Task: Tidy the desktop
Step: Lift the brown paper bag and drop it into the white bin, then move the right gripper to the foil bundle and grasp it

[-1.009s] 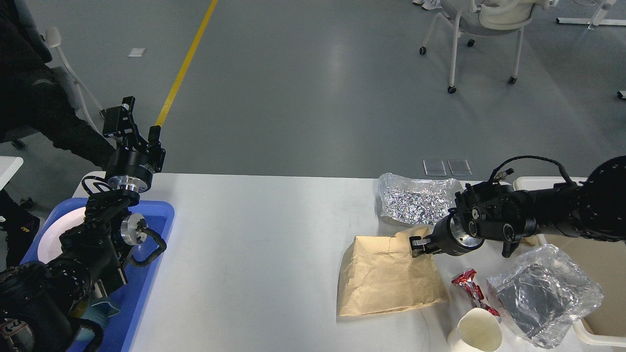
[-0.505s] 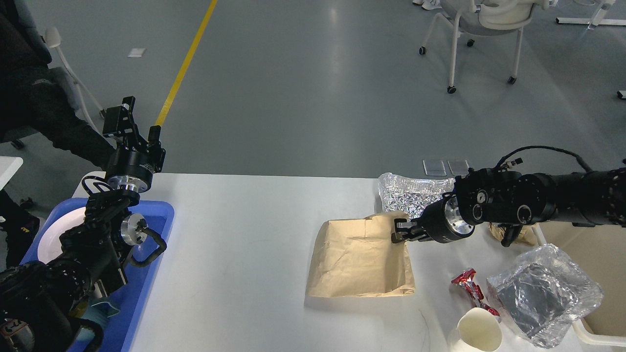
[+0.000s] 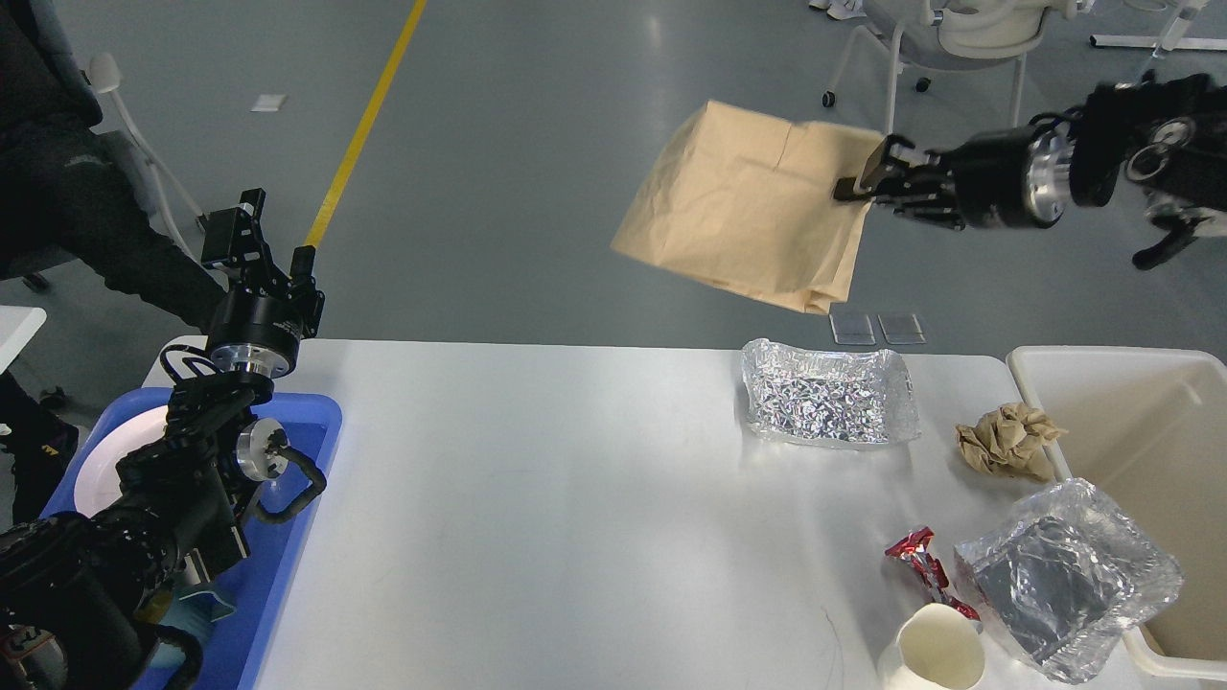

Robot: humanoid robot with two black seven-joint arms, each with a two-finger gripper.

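Note:
The white desktop [image 3: 537, 498] fills the lower part of the head view. My right gripper [image 3: 856, 178] is shut on the top edge of a brown paper bag [image 3: 748, 206] and holds it high in the air, above the far edge of the desktop. The bag hangs tilted and touches nothing. My left gripper [image 3: 266, 244] is raised over the far end of the blue tray [image 3: 307, 517] at the left. Its two fingers stand apart with nothing between them.
On the right of the desktop lie a foil tray [image 3: 824, 393], a crumpled brown paper ball [image 3: 1007, 439], a red wrapper [image 3: 920, 563], a foil-wrapped dark container [image 3: 1064, 575] and a cream cup [image 3: 935, 654]. A beige bin [image 3: 1131, 422] stands at the right edge. A white plate [image 3: 91, 479] lies in the blue tray.
My right gripper lifted the paper bag off the desktop, high into the air. The left arm has not moved.

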